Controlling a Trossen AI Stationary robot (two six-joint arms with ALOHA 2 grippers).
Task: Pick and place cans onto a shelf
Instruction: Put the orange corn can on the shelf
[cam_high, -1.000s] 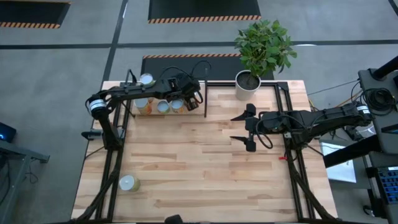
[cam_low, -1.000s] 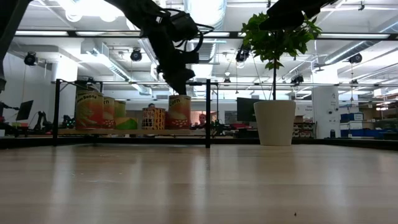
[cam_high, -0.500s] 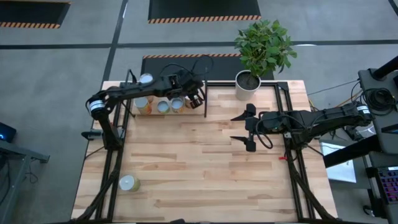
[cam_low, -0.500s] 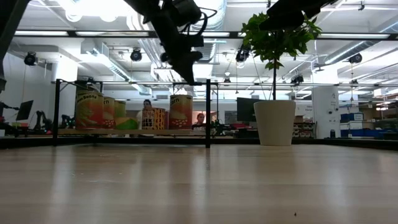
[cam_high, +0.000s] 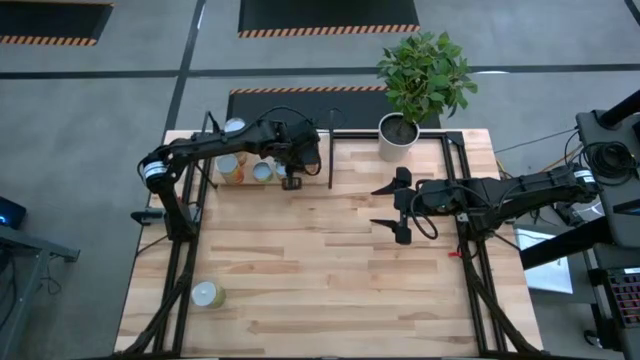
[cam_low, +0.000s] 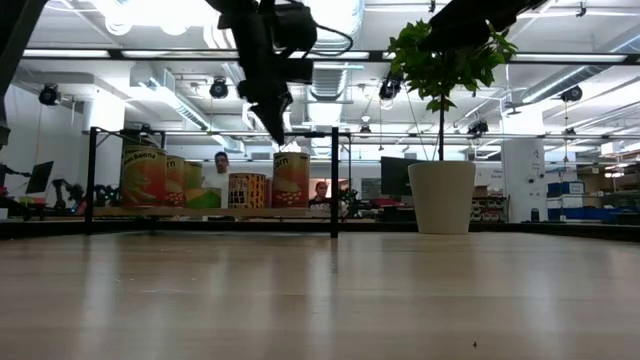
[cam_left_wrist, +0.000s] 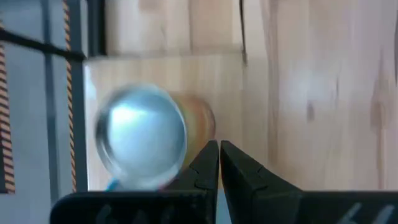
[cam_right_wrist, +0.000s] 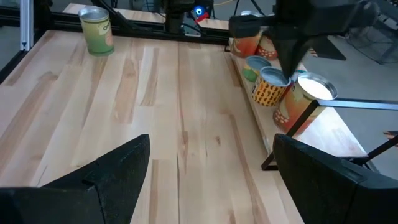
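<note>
High view. Shelf (cam_high: 268, 172): at the desk's (cam_high: 330, 270) far-left corner. Cans (cam_high: 262, 172): row of three or four on the shelf; one more on the shelf, behind the row's left end; one lone can (cam_high: 206, 294) well apart from the shelf, at the desk's near-left corner. Left end effector (cam_high: 291, 182): at the shelf's front edge, clenched, empty. Right end effector (cam_high: 398, 209): well apart from the shelf, mid-desk, spread wide, empty. Plant pot (cam_high: 398, 130): right of the shelf.

Low view. Cans stand upright on the shelf (cam_low: 210, 211); orange, yellow and green labels, lettering too small to read. Left end effector hangs above the row.

Left wrist view. One can (cam_left_wrist: 144, 135), silvery top, orange side, on the shelf board; fingers (cam_left_wrist: 208, 163) pressed together beside it.

Right wrist view. Lone can (cam_right_wrist: 97, 28), green label, unreadable, far from the shelf.

Handling, judged: rigid metal, smooth and likely slippery, moderately heavy if full; grasp across the side wall at mid-height, upright.
</note>
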